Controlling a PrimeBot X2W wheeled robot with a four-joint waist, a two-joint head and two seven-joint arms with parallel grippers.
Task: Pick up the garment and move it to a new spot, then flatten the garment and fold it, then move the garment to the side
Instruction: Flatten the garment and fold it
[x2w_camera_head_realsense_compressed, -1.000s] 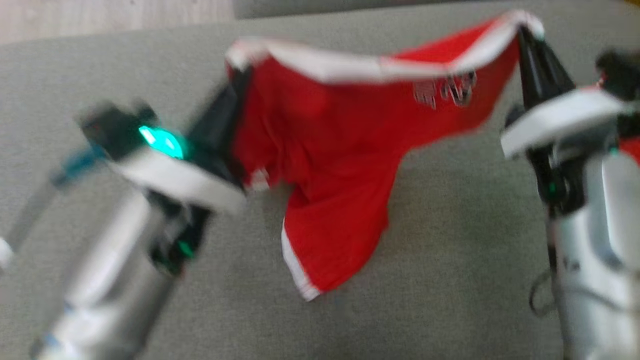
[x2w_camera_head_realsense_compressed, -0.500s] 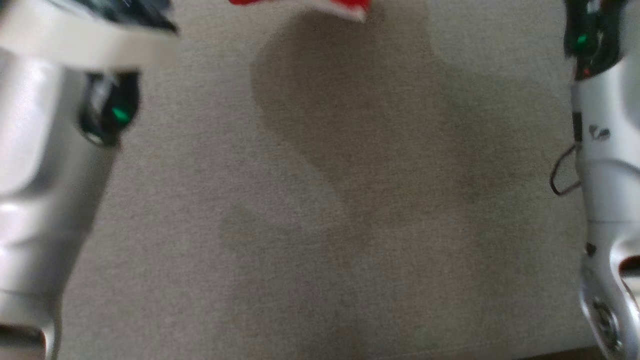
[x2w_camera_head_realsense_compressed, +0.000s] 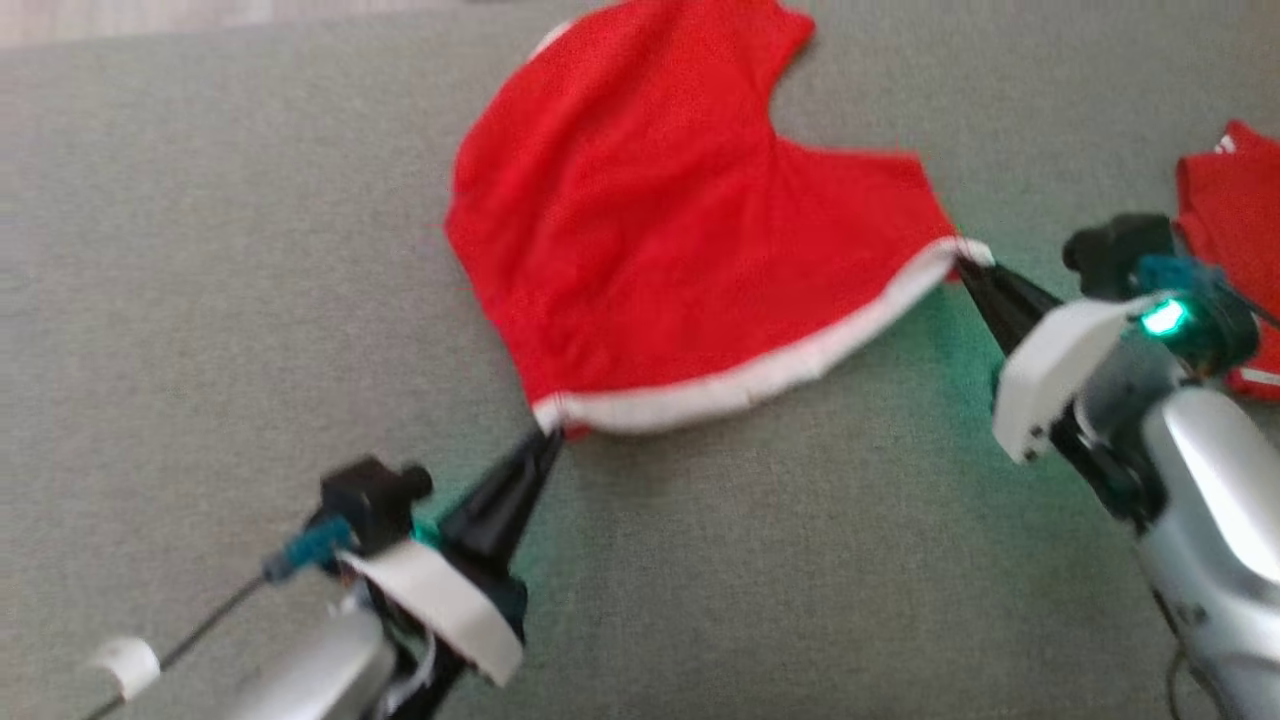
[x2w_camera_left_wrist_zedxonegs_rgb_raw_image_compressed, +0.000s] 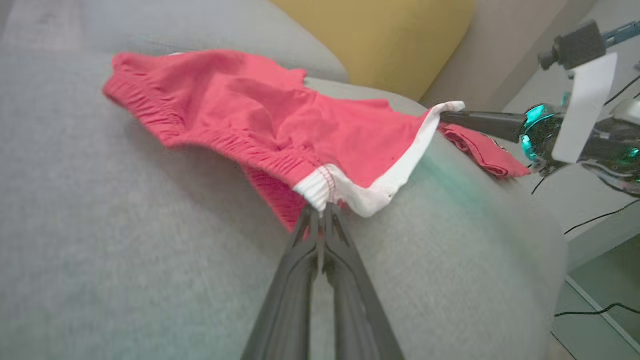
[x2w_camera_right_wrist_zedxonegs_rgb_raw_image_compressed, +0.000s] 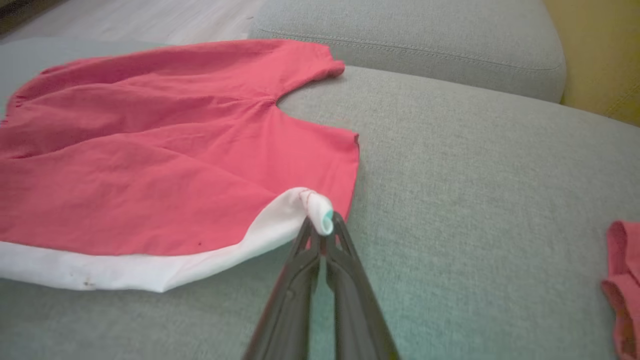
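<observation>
The left gripper (x2w_camera_head_realsense_compressed: 550, 437) is clenched on one end of the white band (x2w_camera_head_realsense_compressed: 740, 385), and the right gripper (x2w_camera_head_realsense_compressed: 968, 268) is clenched on the other end, where the band bunches into a small roll at the tip. In the head view the left tip sits toward 8 o'clock and the right toward 3 o'clock. The garment (x2w_camera_head_realsense_compressed: 680, 220) spreads from the band up toward 12 o'clock and lies on the sofa (x2w_camera_head_realsense_compressed: 200, 250).

The garment looks thin, light and limp. It will likely sag and crease wherever it is unsupported, and it may bunch if dragged over the woven cover. The band's ends look like the best hold, since they are thicker and stitched. Keeping the band taut between both tips should help spread the cloth flat.

The right wrist view shows long folds running across the cloth and a few dark specks on the band. The left wrist view shows a gathered elastic edge toward 10 o'clock, a layer tucked under near the tip, and a yellow cushion (x2w_camera_left_wrist_zedxonegs_rgb_raw_image_compressed: 380, 35) at 1 o'clock. The head view shows a second red cloth (x2w_camera_head_realsense_compressed: 1235, 200) at 3 o'clock, just past the right gripper.
</observation>
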